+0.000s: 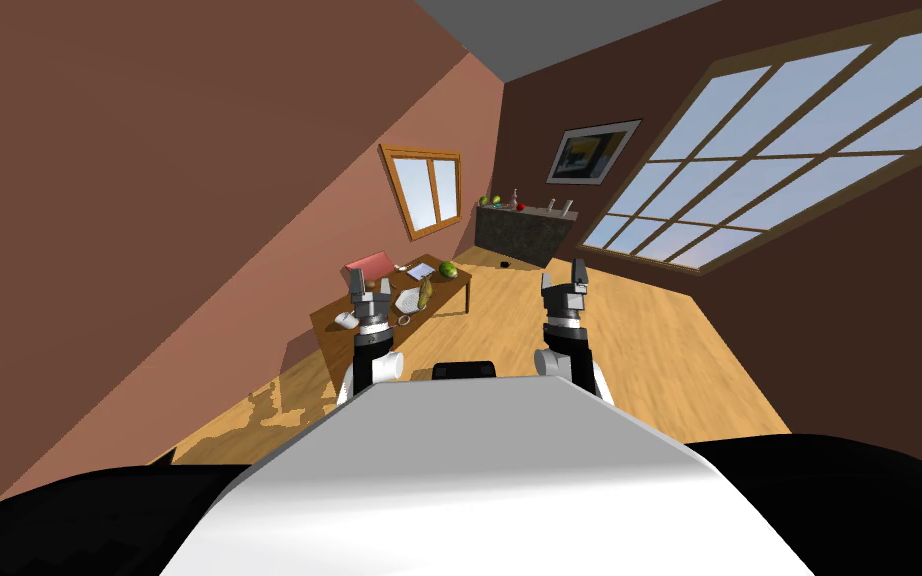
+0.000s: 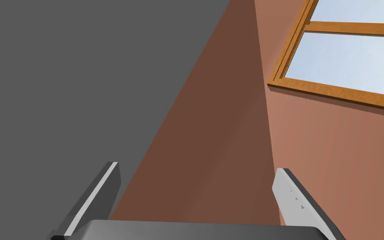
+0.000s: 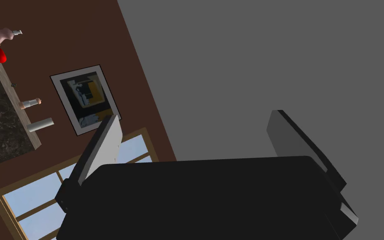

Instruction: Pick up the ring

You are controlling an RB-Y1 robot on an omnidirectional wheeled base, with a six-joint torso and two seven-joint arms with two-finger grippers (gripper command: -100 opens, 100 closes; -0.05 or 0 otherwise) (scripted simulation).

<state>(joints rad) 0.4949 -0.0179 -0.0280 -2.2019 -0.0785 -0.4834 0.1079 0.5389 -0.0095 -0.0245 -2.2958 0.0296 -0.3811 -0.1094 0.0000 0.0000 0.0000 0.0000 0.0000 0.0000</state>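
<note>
While left gripper point(image 1: 370, 284), right gripper point(image 1: 564, 278) gape empty, thin pale ring point(image 1: 404, 320) lies on table point(image 1: 449, 288).

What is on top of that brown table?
A green fruit, a white sheet and small pale items. The left pincer hides part of the table.

A wooden table point(image 1: 327, 325) carries green fruit point(image 1: 447, 268); a dark counter point(image 1: 521, 236) stands beyond.
</note>
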